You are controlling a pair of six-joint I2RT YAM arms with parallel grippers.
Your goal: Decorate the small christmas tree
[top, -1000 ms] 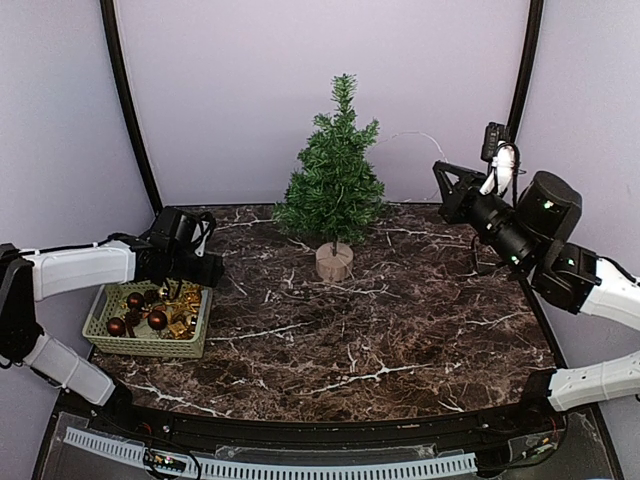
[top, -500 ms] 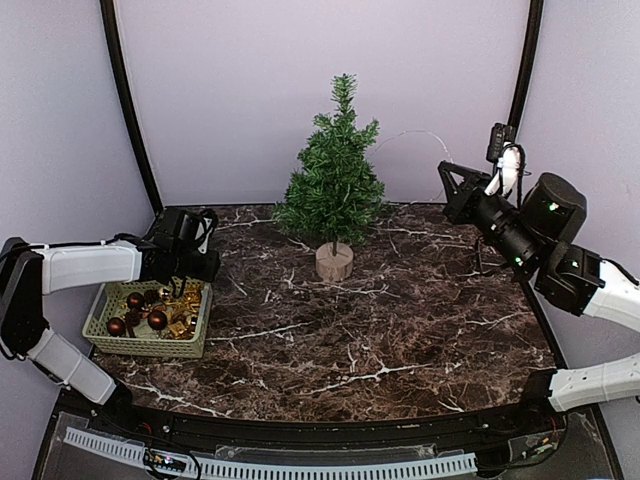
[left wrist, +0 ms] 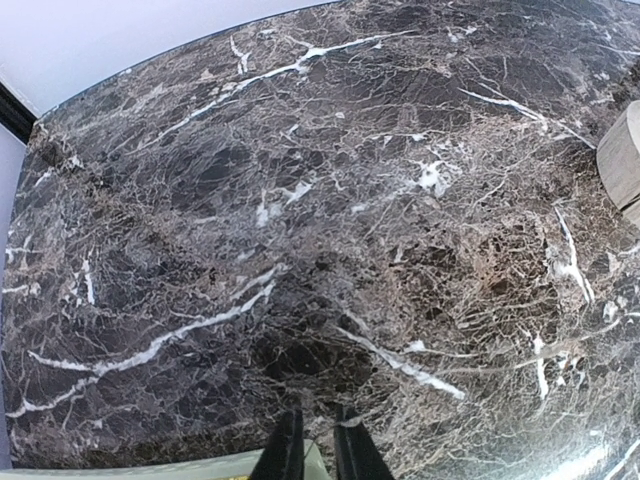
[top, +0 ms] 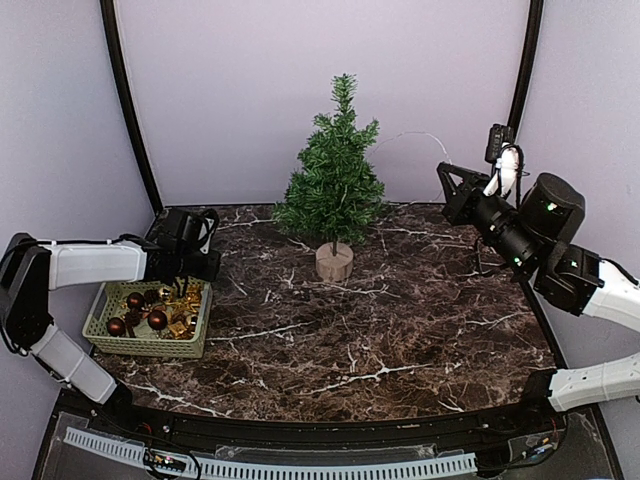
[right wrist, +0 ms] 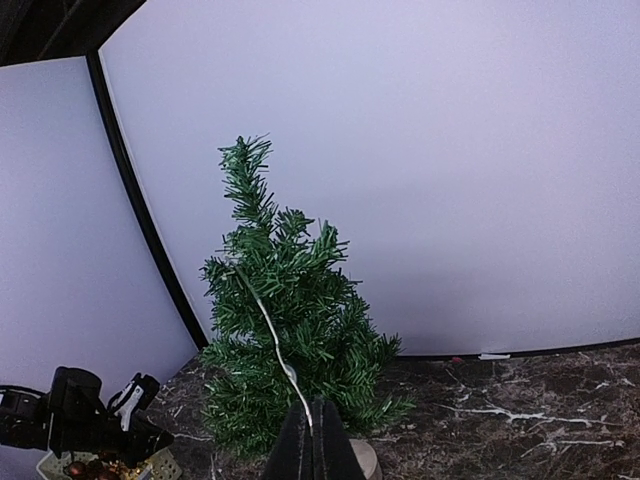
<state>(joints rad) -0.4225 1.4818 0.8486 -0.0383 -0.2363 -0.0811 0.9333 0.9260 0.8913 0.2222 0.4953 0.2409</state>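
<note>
Right hand point(right wrist: 312, 412) gripped a thin wire point(right wrist: 268, 325) reaching the small christmas tree point(right wrist: 300, 350); draping looked next. Left hand point(left wrist: 318, 430) by the basket point(top: 98, 322): couldn't tell.

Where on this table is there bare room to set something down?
The marble table is bare from the basket across to its right edge, in front of the small christmas tree. Crowded: the left corner, where the left gripper hovers by the basket.
</note>
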